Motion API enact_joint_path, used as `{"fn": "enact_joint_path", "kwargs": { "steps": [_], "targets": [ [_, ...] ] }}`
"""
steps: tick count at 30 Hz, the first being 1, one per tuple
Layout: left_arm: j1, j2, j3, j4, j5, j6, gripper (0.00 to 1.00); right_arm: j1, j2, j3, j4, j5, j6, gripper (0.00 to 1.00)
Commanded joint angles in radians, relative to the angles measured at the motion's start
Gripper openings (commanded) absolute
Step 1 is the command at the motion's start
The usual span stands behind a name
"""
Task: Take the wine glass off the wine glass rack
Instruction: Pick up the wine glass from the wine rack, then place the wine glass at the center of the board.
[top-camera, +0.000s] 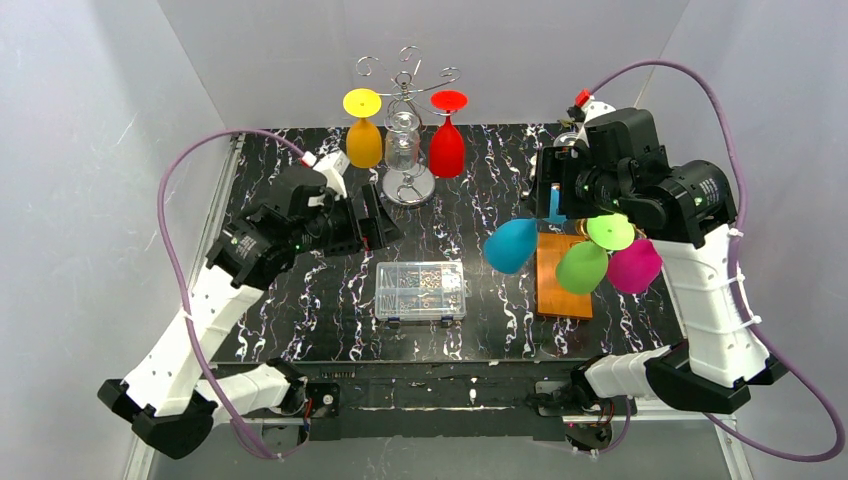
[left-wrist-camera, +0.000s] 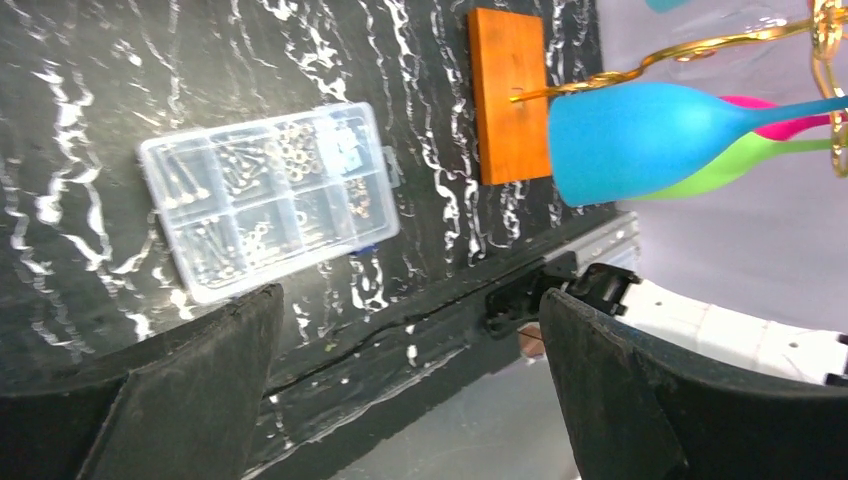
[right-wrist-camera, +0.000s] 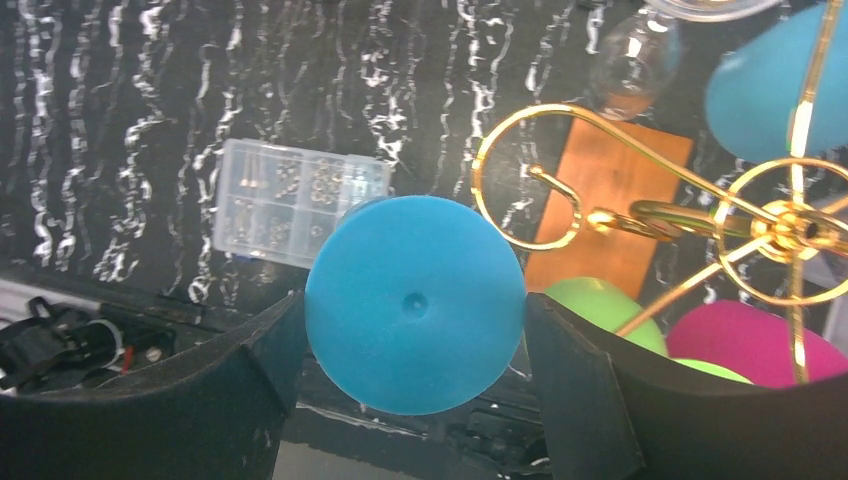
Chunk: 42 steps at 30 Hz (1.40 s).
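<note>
1. Left tool (left-wrist-camera: 408, 330): jaws wide, nothing in them, over the surface (top-camera: 300, 310) left of centre.
2. Blue wine glass (top-camera: 511, 245): held bowl-down and tilted by the right tool, off the gold rack (right-wrist-camera: 790, 225), right side, beside the orange base (top-camera: 562, 280). Opaque blue, rounded bowl, thin stem, flat disc foot (right-wrist-camera: 400, 350).
3. Handling: probably light, stiff and smooth, with the stem as the weak point. Best hold is across the foot's rim.
4. Right tool (right-wrist-camera: 412, 300): closed about that foot, pads seemingly on its rim.

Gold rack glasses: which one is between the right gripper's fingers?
The blue glass whose round foot sits between the fingers of the right gripper. The green glass and pink glass hang off to one side.
</note>
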Motion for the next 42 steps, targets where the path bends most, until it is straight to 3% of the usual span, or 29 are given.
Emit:
{"fn": "enact_joint_path", "kwargs": {
  "steps": [1,8,15,21,30,42],
  "targets": [
    [0.005,-0.076,-0.137,0.241,0.117,-0.148,0.99,-0.003,0.020,0.019,0.097,-0.135,0.037,0.48],
    [0.008,-0.123,-0.321,0.536,0.222,-0.274,0.99,-0.004,0.074,0.056,0.200,-0.295,0.115,0.48],
    [0.102,-0.128,-0.488,0.885,0.401,-0.444,0.88,-0.003,0.116,0.099,0.250,-0.358,0.171,0.48],
    [0.150,-0.118,-0.545,1.036,0.498,-0.541,0.79,-0.003,0.126,0.092,0.291,-0.383,0.201,0.48],
    [0.192,-0.093,-0.619,1.271,0.588,-0.728,0.58,-0.003,0.152,0.113,0.352,-0.418,0.245,0.48],
    [0.222,-0.117,-0.616,1.501,0.583,-0.992,0.30,-0.009,0.109,0.002,0.498,-0.467,0.304,0.50]
  ]
}}
